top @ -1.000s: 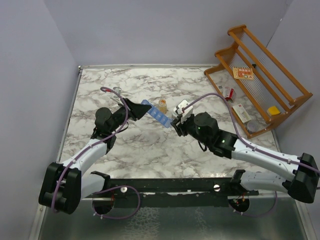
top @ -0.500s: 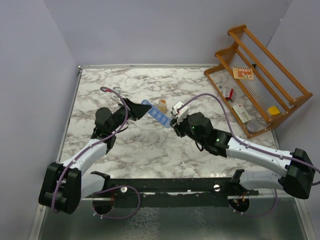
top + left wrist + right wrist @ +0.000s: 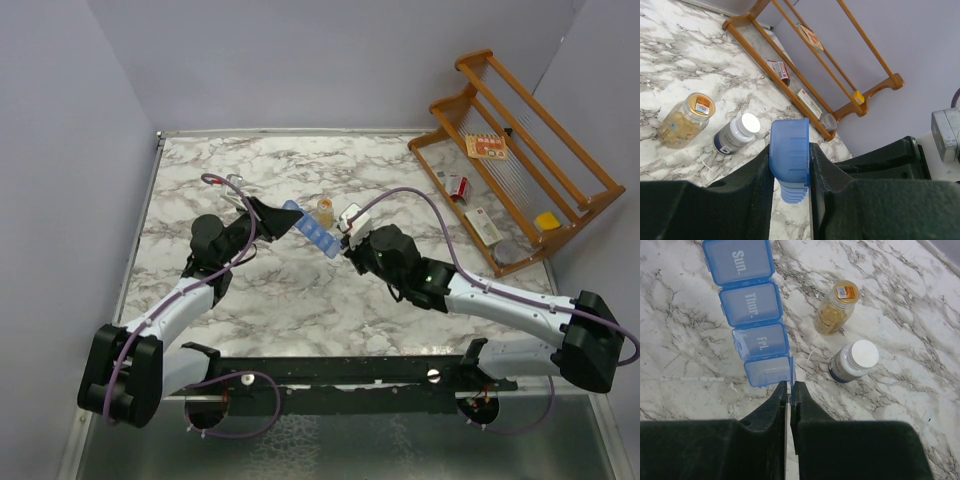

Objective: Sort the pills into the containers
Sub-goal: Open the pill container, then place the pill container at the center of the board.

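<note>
The containers point(image 3: 311, 229) are a translucent blue strip of lidded compartments, held off the marble table. My left gripper point(image 3: 279, 218) is shut on one end of the strip point(image 3: 789, 152), which sits tight between both fingers. In the right wrist view the lids read Sun., Thur. and Fri. point(image 3: 752, 315). My right gripper point(image 3: 790, 387) is shut on a thin blue lid edge at the corner of the nearest compartment point(image 3: 769, 371). From above, the right gripper point(image 3: 343, 243) meets the strip's other end. Pale yellow pills show inside an amber bottle point(image 3: 836, 311).
A dark bottle with a white cap point(image 3: 853, 361) stands on the table beside the amber bottle point(image 3: 686, 120). A wooden rack point(image 3: 520, 165) with small packets stands at the back right. Grey walls close in the table on the left and at the back.
My right gripper has moved down at the strip's end and closed on the lid edge. The left gripper and the strip have stayed still.
</note>
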You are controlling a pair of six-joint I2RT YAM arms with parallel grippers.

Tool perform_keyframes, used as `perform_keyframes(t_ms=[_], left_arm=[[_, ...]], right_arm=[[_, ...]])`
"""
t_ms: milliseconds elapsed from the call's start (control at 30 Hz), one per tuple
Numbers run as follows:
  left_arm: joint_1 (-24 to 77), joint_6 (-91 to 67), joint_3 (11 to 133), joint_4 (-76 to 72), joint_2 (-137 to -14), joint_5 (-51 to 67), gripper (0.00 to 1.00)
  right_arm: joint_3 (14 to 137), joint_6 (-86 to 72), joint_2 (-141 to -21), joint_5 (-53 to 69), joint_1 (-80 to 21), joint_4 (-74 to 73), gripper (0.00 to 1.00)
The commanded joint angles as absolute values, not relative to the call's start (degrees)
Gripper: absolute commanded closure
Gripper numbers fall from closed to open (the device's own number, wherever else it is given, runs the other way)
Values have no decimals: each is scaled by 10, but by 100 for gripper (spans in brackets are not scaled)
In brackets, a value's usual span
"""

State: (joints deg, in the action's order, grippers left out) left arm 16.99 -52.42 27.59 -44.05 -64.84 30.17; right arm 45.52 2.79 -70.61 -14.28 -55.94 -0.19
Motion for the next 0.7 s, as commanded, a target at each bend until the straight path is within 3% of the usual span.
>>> perform_keyframes(t_ms=[0, 67, 167, 233, 300, 333, 667], left_arm=[[171, -529, 278, -461, -654, 318, 84], [171, -525, 276, -459, -659, 321, 72], [171, -521, 269, -458, -662, 320, 71], [171, -517, 263, -457, -660, 316, 64], [171, -502, 257, -447, -654, 313, 43], [171, -491, 253, -442, -651, 310, 40], [171, -463, 205, -412, -630, 276, 39]], right_arm=[[466, 35, -702, -143, -565, -13, 99], [467, 35, -697, -144, -564, -26, 99], [470, 31, -690, -149, -564, -53, 99], [472, 26, -689, -149, -564, -70, 99], [474, 20, -688, -148, -565, -88, 99], [472, 19, -687, -149, -564, -92, 99], [471, 10, -696, -151, -565, -110, 99]])
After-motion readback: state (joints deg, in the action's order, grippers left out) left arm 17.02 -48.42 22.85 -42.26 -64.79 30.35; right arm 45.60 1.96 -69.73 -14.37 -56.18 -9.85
